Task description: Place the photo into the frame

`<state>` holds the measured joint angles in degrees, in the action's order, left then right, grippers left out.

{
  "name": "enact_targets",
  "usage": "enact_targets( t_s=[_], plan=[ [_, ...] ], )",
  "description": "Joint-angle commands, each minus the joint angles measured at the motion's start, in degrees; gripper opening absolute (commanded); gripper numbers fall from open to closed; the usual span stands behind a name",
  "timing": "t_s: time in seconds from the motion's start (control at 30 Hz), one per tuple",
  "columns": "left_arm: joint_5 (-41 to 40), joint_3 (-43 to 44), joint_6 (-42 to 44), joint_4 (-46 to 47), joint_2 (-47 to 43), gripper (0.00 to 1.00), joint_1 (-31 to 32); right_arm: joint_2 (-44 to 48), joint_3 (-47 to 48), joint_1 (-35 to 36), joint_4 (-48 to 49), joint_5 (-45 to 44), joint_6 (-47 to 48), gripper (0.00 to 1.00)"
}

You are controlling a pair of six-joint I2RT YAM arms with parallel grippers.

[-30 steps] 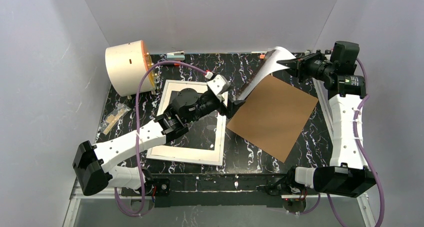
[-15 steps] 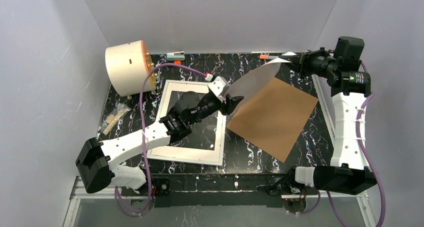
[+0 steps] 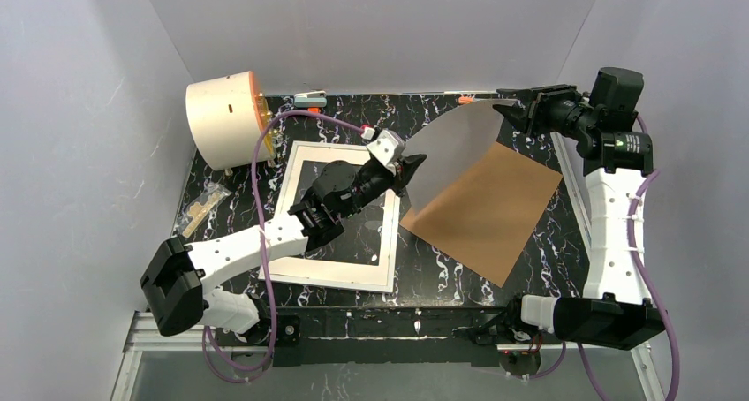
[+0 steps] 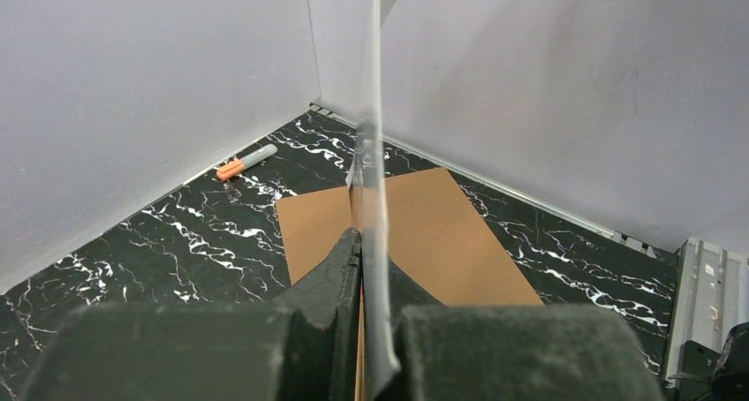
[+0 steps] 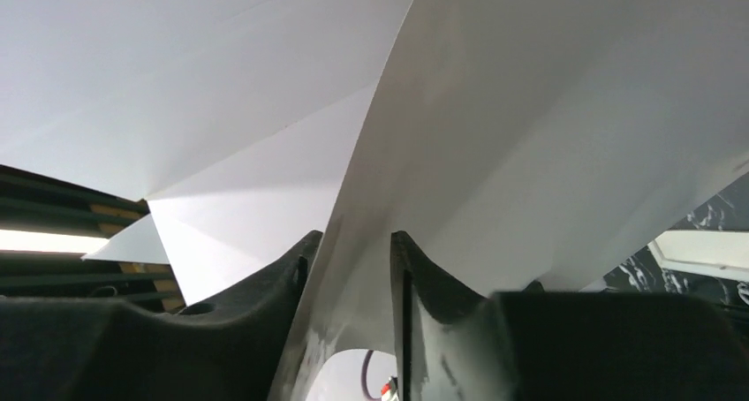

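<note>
The photo point(image 3: 452, 147) stands on edge in the air above the table, its plain white back toward the top camera. My left gripper point(image 3: 412, 166) is shut on its lower left corner; in the left wrist view the sheet point(image 4: 375, 109) runs edge-on out of the closed jaws of that gripper point(image 4: 373, 242). My right gripper point(image 3: 514, 112) is at the sheet's upper right corner. Its jaws are open; the photo point(image 5: 530, 109) passes between them and leans on one finger point(image 5: 296, 268). The white frame point(image 3: 386, 242) lies flat under the left arm.
A brown backing board point(image 3: 486, 207) lies flat right of the frame, under the photo. A cream drum with an orange face point(image 3: 225, 118) stands at the back left. A small bag of parts point(image 3: 201, 208) and an orange-capped marker point(image 4: 243, 162) lie near the walls.
My left gripper has shut on the photo's lower corner and shifted a little. My right gripper has opened and let go of the upper corner. The sheet is still bowed.
</note>
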<state>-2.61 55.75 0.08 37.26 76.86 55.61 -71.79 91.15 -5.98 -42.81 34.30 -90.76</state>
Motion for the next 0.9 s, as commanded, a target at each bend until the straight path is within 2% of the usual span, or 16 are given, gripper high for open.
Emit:
enact_targets(
  t_s=[0.0, 0.1, 0.23, 0.43, 0.63, 0.87],
  plan=[
    [-1.4, 4.1, 0.9, 1.4, -0.8, 0.00, 0.0, 2.3, -3.4, 0.2, 10.5, -0.3, -2.2, 0.53],
    [-0.4, 7.5, 2.1, -2.5, 0.4, 0.00, -0.2, 1.3, -2.2, -0.1, 12.8, -1.8, 1.1, 0.82],
    [1.7, 12.5, 0.7, -8.0, 1.8, 0.00, -2.3, 0.8, 0.5, -1.2, 19.2, -7.4, 10.5, 0.91],
    [9.4, 20.6, -4.0, -16.9, 3.2, 0.00, -8.0, 1.2, 2.3, -1.8, 26.8, -13.2, 23.5, 0.98],
    [17.1, 29.8, -6.3, -26.3, 5.3, 0.00, -14.6, 5.6, -3.8, -2.1, 39.1, -17.7, 32.5, 0.99],
    [23.7, 40.9, -6.5, -35.9, 8.4, 0.00, -19.6, 5.6, -1.4, -2.0, 42.3, -18.7, 43.2, 0.99]
  ],
)
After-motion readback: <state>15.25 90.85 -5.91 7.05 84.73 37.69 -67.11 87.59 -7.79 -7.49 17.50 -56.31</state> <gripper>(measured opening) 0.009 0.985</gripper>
